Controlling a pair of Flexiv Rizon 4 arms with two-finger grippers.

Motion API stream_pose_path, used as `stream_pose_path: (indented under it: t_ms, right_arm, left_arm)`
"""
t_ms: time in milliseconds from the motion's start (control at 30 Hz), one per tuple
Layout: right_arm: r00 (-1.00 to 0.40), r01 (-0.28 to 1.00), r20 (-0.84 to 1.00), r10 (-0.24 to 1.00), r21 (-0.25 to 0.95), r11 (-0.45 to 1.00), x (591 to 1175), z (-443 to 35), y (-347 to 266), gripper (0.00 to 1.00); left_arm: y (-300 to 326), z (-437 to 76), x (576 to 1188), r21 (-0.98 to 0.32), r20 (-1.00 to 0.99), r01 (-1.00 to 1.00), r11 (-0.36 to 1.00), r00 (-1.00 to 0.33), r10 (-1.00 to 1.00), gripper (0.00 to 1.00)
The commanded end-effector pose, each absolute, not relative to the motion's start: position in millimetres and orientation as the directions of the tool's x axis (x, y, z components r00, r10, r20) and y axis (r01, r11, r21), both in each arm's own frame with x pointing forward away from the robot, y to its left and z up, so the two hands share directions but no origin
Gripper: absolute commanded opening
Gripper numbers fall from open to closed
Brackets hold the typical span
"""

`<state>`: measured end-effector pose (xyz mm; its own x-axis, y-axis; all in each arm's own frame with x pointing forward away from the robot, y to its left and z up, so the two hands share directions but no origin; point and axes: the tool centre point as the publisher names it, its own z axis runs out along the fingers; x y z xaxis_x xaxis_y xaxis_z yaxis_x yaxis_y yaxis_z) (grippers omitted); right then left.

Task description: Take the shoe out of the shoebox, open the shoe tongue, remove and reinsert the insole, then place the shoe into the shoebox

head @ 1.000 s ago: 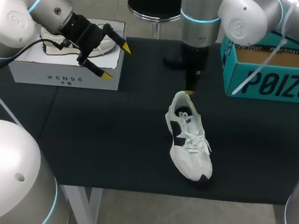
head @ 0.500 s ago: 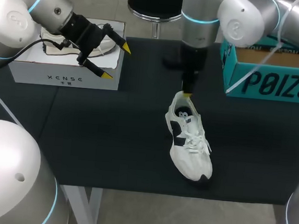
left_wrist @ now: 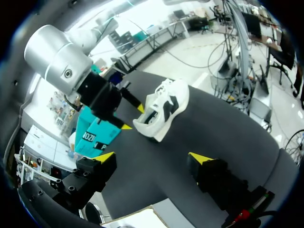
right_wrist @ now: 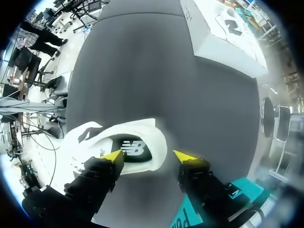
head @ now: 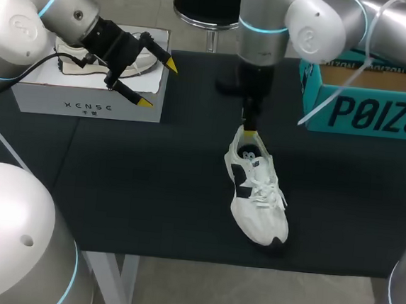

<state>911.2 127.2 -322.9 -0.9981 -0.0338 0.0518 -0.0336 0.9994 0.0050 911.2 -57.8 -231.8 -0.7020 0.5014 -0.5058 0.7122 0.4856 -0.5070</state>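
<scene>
1. silver-grey left arm (head: 29, 19), rounded joints, light-blue ring at the joint. Comes in from the left side; black wrist angled outward and down.
2. black two-finger left gripper (head: 158, 83), yellow tips. Fingers spread wide, nothing between them; one tip sits higher than the other.
3. silver-grey right arm (head: 321, 23), same build. Comes in from the right and reaches past the middle; last link vertical, wrist pointing straight down.
4. black two-finger right gripper (right_wrist: 149, 156), yellow tips. Fingers parted, directed downward.
</scene>
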Motion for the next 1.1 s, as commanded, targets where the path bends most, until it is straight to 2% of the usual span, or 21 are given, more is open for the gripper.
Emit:
stream_pose_path:
  t_ms: [33,367,533,900,1100]
  right_arm:
    - [-0.998,-0.032,0.056,-0.033,0.017,0.999,913,-332,126,0.64]
    - [-0.997,-0.034,0.068,-0.035,0.029,0.999,917,-353,127,0.64]
    - [-0.996,-0.033,0.077,-0.036,0.036,0.999,925,-363,127,0.68]
    - [-0.995,-0.029,0.094,-0.033,0.046,0.999,931,-382,123,0.68]
    - [-0.994,-0.018,0.105,-0.023,0.043,0.999,928,-387,116,0.64]
  left_arm:
    - [-58,-232,912,-0.505,-0.504,0.713,0.487,-0.702,0.504,1.00]
    - [-58,-232,912,-0.505,-0.504,0.713,0.487,-0.702,0.504,1.00]
    - [-58,-232,912,-0.505,-0.504,0.713,0.487,-0.702,0.504,1.00]
    - [-58,-232,912,-0.505,-0.504,0.713,0.487,-0.702,0.504,1.00]
    - [-58,-232,912,-0.505,-0.504,0.713,0.487,-0.702,0.504,1.00]
